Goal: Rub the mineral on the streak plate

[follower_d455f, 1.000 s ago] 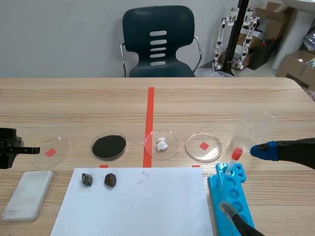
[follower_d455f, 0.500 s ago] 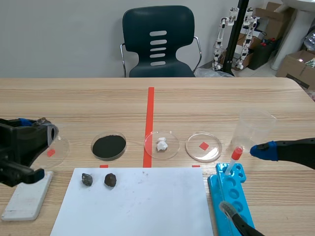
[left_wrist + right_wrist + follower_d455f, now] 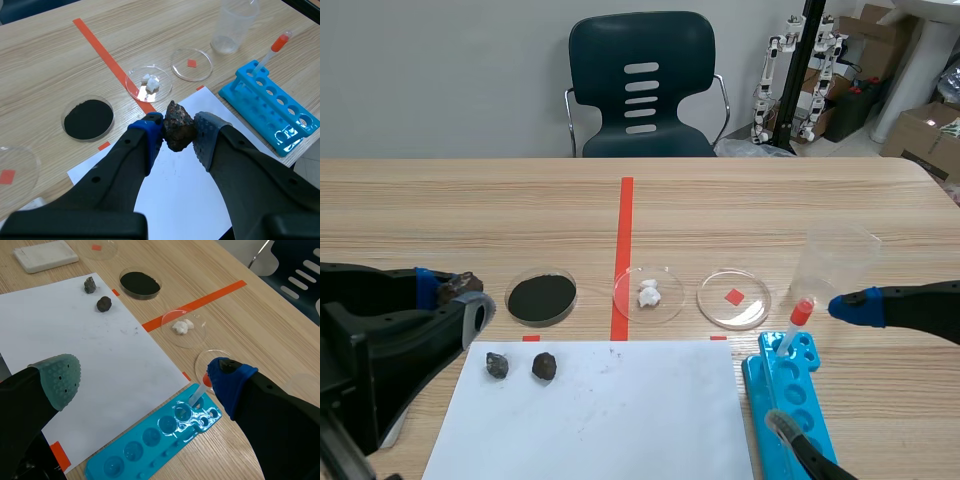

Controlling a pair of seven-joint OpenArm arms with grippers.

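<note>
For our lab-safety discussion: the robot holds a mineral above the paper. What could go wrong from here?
The mineral is pinched only by the pad tips of the left gripper; pressed on the streak plate, it may slip out.
The plate lies unfixed, so rubbing might push it along.
The powder dish nearby could get knocked.

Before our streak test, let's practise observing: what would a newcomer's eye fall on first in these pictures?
First, the rough dark mineral pinched in the left gripper, by the corner of the white paper. Next, the bright blue tube rack along the paper's right edge. Last, the black powder in a clear dish just beyond the paper, left of the orange tape line.
</note>
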